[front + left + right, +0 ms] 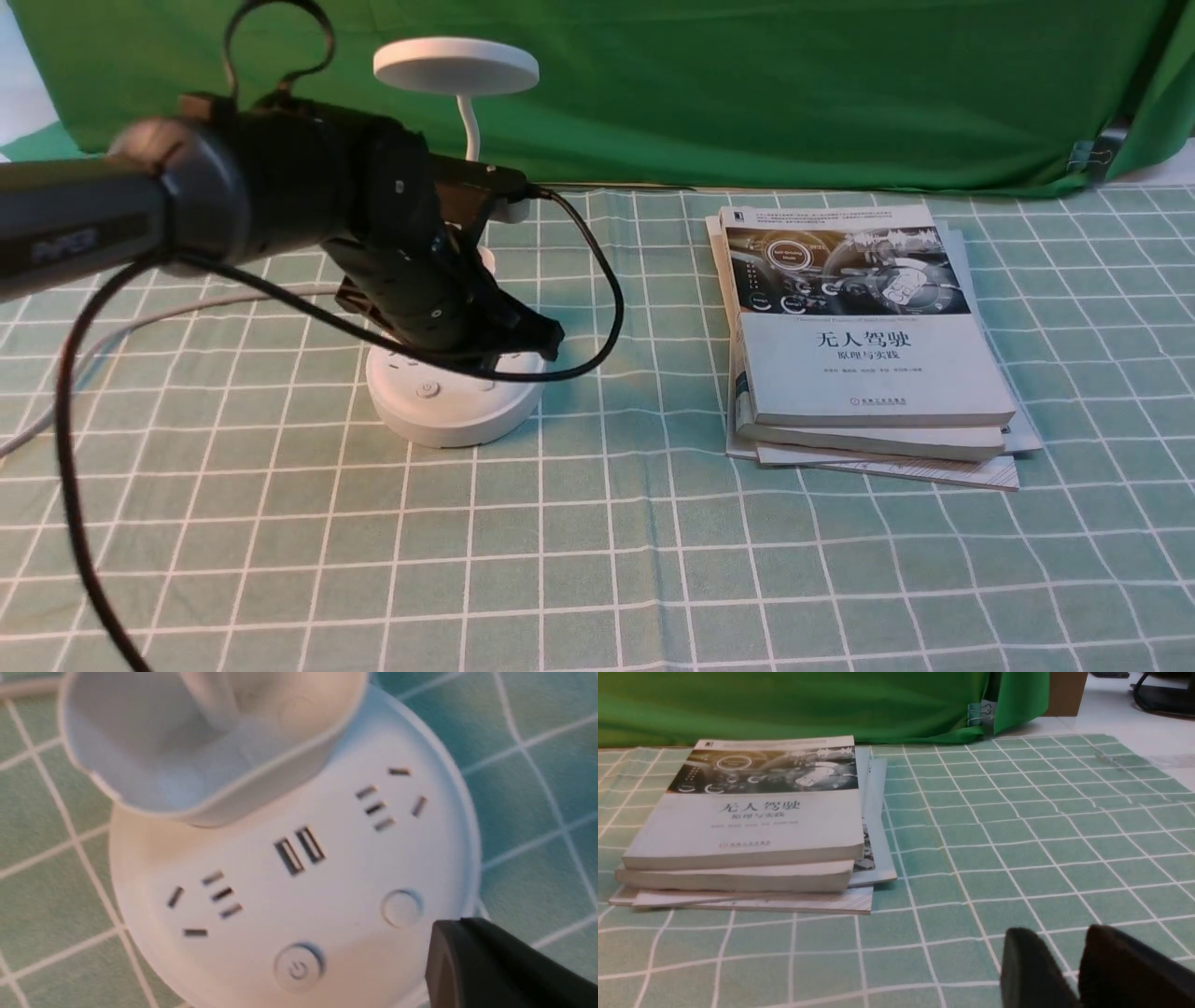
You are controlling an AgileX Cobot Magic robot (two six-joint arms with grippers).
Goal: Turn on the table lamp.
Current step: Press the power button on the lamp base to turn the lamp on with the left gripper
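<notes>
The table lamp (450, 411) is standing on the desk directly under my left fingers (546, 341), and I am looking at its round white base (299, 891) through the left wrist camera. From the front, the fingers are reading as one dark wedge with no gap between them, so they are together and gripping nothing. They are hanging low over the right edge of the base; whether they are touching it I cannot tell. In the wrist view, only one dark finger (490, 966) is showing, just beside the plain round button (402, 907). The button with the power mark (299, 968) is sitting a little further from that finger, near the base's rim. Beyond both buttons, two slim ports (299, 851) and two sockets are lying across the base, with the cup-shaped holder (201, 756) rising behind them. Above and behind the fingers, the thin gooseneck (470, 126) is carrying the flat disc head (456, 65).

A black cable (602, 280) is looping from the left arm past the fingers. Well to the right of them, a stack of books (868, 345) is lying on the green checked cloth (597, 560).

My right fingers (1066, 952) are hovering low over the cloth, part open with a clear gap between them, and the books (747, 826) are lying ahead and to their left.
</notes>
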